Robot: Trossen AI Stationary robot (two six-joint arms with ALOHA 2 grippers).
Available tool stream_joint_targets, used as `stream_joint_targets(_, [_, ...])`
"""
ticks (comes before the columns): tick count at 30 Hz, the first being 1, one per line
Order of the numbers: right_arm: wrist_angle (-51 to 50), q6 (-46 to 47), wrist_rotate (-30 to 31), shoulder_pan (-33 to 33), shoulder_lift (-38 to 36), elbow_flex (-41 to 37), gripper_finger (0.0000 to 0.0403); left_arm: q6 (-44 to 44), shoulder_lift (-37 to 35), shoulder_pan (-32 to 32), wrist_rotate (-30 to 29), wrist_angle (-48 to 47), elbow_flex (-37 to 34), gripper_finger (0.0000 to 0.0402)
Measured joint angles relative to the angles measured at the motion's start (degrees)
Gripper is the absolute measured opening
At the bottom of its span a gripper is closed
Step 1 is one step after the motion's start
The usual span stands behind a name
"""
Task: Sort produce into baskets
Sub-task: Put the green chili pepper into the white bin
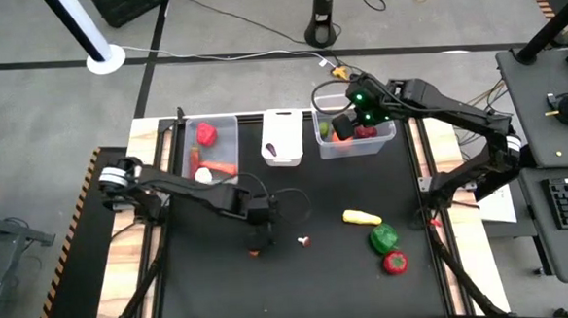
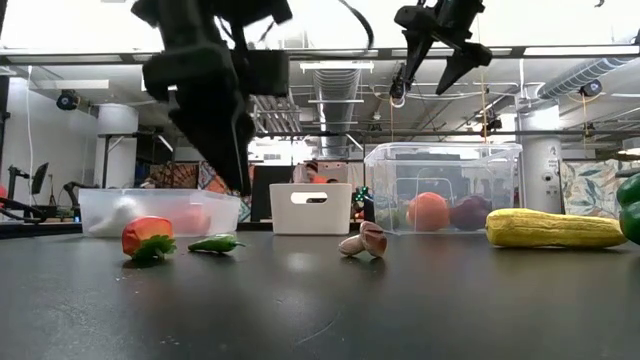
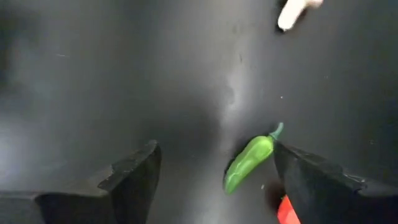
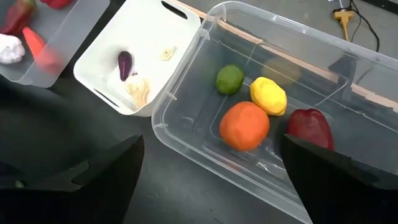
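My left gripper (image 3: 214, 149) is open and hangs above the black table, also in the high view (image 1: 259, 222). A green chili (image 3: 249, 163) lies on the table between its fingers, nearer one finger, untouched. A small red fruit (image 2: 147, 238) lies right beside the chili. My right gripper (image 4: 211, 140) is open and empty above the wider clear tub (image 4: 186, 134), which holds a lime (image 4: 229, 79), a lemon (image 4: 268, 96), an orange (image 4: 244, 126) and a dark red piece (image 4: 309, 127).
The white tub (image 1: 283, 138) holds a small purple piece and pale bits. The left clear tub (image 1: 210, 148) holds a red pepper, garlic and a carrot. A mushroom, a yellow vegetable (image 1: 361, 216), a green pepper (image 1: 384, 237) and a red pepper (image 1: 395, 262) lie on the table.
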Motion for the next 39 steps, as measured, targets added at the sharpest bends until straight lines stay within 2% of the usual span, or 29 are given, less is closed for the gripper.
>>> stream_joint_targets(9, [0.02,-0.56,-0.02,0.00,0.00,-0.09,0.0366,1.07,5.74,-1.24,4.81,1.16,0.00,0.0292])
stream_joint_targets(15, [0.00,-0.58,-0.03,0.11,0.00,-0.14,0.0366,0.86,8.42,-2.00,4.94,3.36,0.00,0.0290])
stream_joint_targets(19, [-0.03,-0.93,-0.07,0.14,0.00,-0.14,0.0366,0.39,8.95,-1.98,4.75,3.87,0.00,0.0273])
stream_joint_targets(24, [-0.03,-0.92,-0.07,0.14,0.00,-0.14,0.0366,0.20,8.91,-1.96,3.19,3.40,0.00,0.0208])
stream_joint_targets(34, [-0.09,-0.93,-0.09,0.24,0.00,-0.14,0.0366,-0.66,6.84,-1.96,3.09,2.22,0.00,0.0026])
stream_joint_targets(36, [-0.16,-0.93,-0.16,0.24,-0.01,-0.14,0.0366,-0.64,4.96,-1.81,3.08,0.60,0.04,0.0011])
stream_joint_targets(39, [-0.25,-0.93,-0.31,0.24,-0.11,-0.14,0.0366,-0.66,0.95,-1.61,1.86,-1.90,0.04,0.0017])
